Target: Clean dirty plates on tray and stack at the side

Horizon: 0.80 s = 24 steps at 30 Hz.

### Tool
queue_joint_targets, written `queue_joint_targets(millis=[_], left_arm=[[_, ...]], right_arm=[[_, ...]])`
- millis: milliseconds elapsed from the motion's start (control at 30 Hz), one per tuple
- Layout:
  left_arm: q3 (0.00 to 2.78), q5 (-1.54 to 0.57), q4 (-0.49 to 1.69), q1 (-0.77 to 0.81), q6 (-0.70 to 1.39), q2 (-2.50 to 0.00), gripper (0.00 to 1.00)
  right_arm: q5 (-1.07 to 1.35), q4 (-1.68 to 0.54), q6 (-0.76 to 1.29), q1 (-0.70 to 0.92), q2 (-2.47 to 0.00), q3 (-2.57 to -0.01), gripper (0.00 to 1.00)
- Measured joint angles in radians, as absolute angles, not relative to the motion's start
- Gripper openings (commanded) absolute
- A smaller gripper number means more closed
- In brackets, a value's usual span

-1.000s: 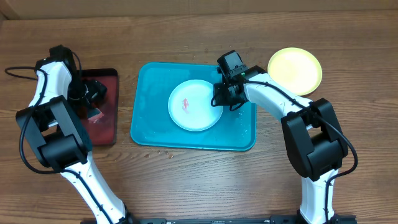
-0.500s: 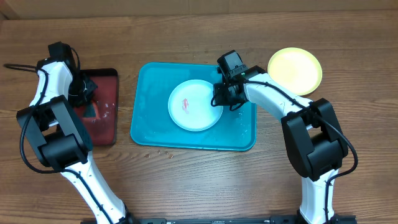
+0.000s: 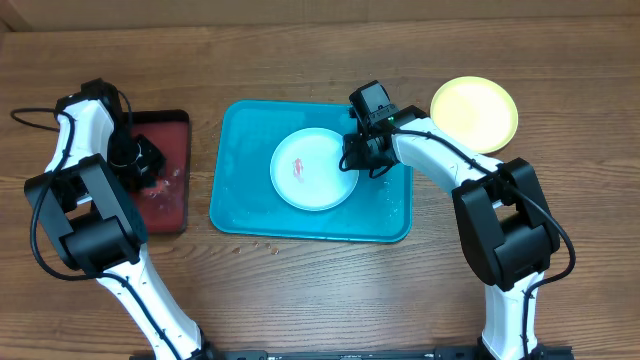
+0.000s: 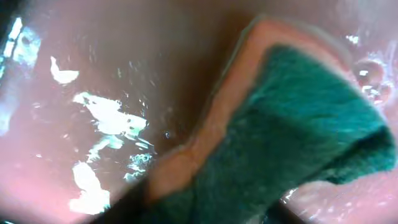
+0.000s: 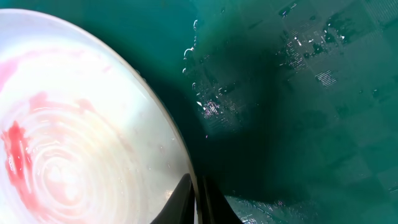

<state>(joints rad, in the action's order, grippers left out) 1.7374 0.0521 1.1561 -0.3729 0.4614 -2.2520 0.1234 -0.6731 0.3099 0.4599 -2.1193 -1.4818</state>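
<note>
Now, near the counter's left edge: the left tool is down over the dark red tray, which is wet. Its wrist view is filled by a sponge, green scouring face on an orange body. I cannot tell whether the tool is spread or pinching it.

Mid-counter: the turquoise tray holds the white plate, near the tray's centre, with a red smear on its face. The tray floor beside it carries water beads.

Right tool: pressed together on the plate's right rim; the wrist view shows the thin edge running into the closed tips.

Toward the far right corner: the yellow-green plate lies on bare counter, apart from the tray, with no smears visible.

Handling, judged: the plates look light, stiff and thin, and slippery when wet. The rim is the only hold. A wet, flat plate may slide under scrubbing, so the rim pinch should brace it.
</note>
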Motion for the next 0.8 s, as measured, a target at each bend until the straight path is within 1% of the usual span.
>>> queue_joint_targets(millis=[33, 133, 167, 200, 233, 267, 300, 733, 767, 800], left_arm=[[1.737, 0.051, 1.155, -0.373, 0.461, -2.252, 0.04], [1.736, 0.047, 1.153, -0.373, 0.461, -2.252, 0.04], [1.736, 0.044, 1.152, -0.373, 0.461, -2.252, 0.15], [1.736, 0.041, 1.152, -0.373, 0.461, -2.252, 0.43], [1.736, 0.041, 1.152, -0.373, 0.461, -2.252, 0.75], [1.736, 0.040, 1.151, -0.373, 0.459, -2.252, 0.98], [1.736, 0.038, 1.147, -0.373, 0.459, -2.252, 1.00], [1.736, 0.038, 1.041, -0.373, 0.452, -2.252, 1.00], [1.736, 0.039, 1.033, -0.373, 0.447, -2.252, 0.96], [1.736, 0.042, 1.026, -0.373, 0.441, -2.252, 0.80]], right_arm=[[0.123, -0.673, 0.310, 0.460, -2.119, -1.482, 0.05], [0.123, -0.673, 0.310, 0.460, -2.119, -1.482, 0.05], [0.124, -0.673, 0.310, 0.460, -2.119, -1.482, 0.05], [0.124, -0.673, 0.310, 0.460, -2.119, -1.482, 0.05], [0.124, -0.673, 0.310, 0.460, -2.119, -1.482, 0.05], [0.123, -0.673, 0.310, 0.460, -2.119, -1.482, 0.05], [0.123, -0.673, 0.310, 0.460, -2.119, -1.482, 0.05], [0.123, -0.673, 0.310, 0.459, -2.119, -1.482, 0.05], [0.124, -0.673, 0.310, 0.459, -2.119, -1.482, 0.05], [0.124, -0.673, 0.310, 0.460, -2.119, -1.482, 0.05]])
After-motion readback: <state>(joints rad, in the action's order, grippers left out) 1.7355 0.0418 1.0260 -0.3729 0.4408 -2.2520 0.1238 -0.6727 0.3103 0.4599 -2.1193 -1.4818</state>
